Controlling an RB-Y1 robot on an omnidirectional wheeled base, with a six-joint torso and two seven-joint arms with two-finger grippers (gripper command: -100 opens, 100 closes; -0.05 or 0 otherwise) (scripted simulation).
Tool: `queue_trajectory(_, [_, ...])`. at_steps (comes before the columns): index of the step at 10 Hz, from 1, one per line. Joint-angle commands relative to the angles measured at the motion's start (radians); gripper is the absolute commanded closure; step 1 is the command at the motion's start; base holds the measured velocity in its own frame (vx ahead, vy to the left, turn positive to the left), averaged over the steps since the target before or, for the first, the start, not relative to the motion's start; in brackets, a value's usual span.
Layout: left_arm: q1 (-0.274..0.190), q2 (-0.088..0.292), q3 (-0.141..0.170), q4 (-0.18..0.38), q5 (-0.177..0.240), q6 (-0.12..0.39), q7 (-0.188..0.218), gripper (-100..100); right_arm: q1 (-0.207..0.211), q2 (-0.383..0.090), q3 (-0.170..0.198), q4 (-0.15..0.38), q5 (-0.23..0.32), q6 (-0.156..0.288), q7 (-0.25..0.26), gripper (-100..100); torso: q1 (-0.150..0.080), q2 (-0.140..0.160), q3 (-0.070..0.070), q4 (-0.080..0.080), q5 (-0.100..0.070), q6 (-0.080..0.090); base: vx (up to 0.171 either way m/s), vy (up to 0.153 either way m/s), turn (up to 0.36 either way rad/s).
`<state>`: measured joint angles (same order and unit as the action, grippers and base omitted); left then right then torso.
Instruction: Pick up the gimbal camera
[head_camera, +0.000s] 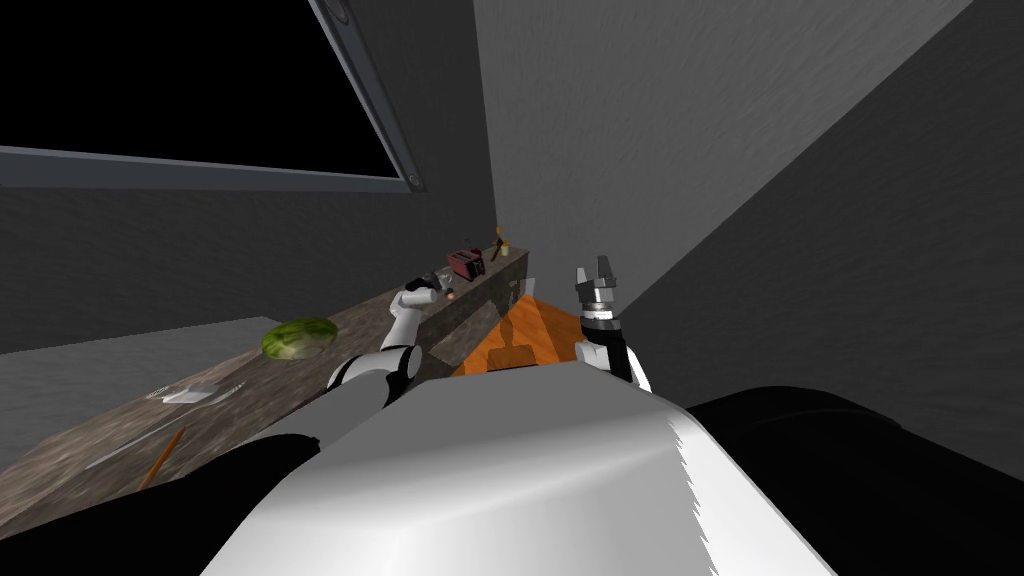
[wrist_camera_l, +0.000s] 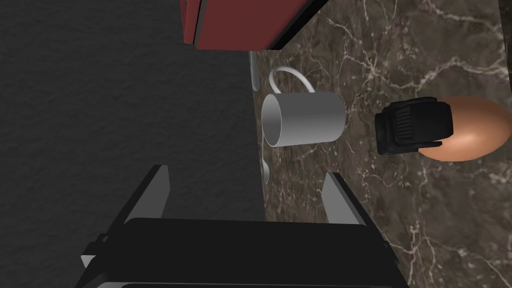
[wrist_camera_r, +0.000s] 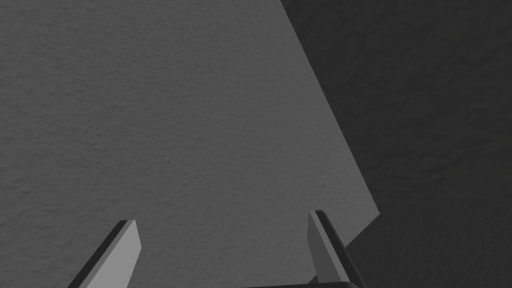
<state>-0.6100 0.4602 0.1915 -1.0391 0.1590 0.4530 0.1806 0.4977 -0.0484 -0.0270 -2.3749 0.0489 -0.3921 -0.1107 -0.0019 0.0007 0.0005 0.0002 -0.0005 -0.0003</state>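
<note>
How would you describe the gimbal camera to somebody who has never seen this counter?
Find the brown marbled counter in front of the left gripper. Beside the pale grey mug is a copper-brown egg-shaped thing, and the gimbal camera sits at its side nearer the mug. It is the only black, ribbed, boxy thing there.

Bare marble counter (wrist_camera_l: 400, 225) between spread left gripper (wrist_camera_l: 245, 171) and gimbal camera (wrist_camera_l: 414, 125), white mug (wrist_camera_l: 305, 120) and spoon (wrist_camera_l: 265, 167) beside that gap, brown egg-shaped thing (wrist_camera_l: 475, 130) against the camera, red toaster (wrist_camera_l: 240, 22) beyond the mug
</note>
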Motion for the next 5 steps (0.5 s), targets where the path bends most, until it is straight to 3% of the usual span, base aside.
queue_trajectory(1, [-0.017, 0.006, 0.003, 0.035, 0.003, 0.032, 0.002, -100, 0.0, 0.0, 0.0, 0.0, 0.0, 0.0, 0.0, 0, 0.0, 0.0, 0.0, 0.0, 0.0, 0.0, -0.011, -0.025, -0.003])
queue_trajectory(2, [-0.053, 0.019, 0.009, 0.081, 0.01, 0.065, 0.006, -100, 0.0, 0.0, 0.0, 0.0, 0.0, 0.0, 0.0, 0, 0.0, 0.0, 0.0, 0.0, 0.0, 0.0, -0.018, -0.025, -0.012])
queue_trajectory(5, [-0.087, 0.031, 0.014, 0.136, 0.017, 0.122, 0.009, -100, 0.0, 0.0, 0.0, 0.0, 0.0, 0.0, 0.0, 0, 0.0, 0.0, 0.0, 0.0, 0.0, 0.0, -0.013, -0.024, -0.01])
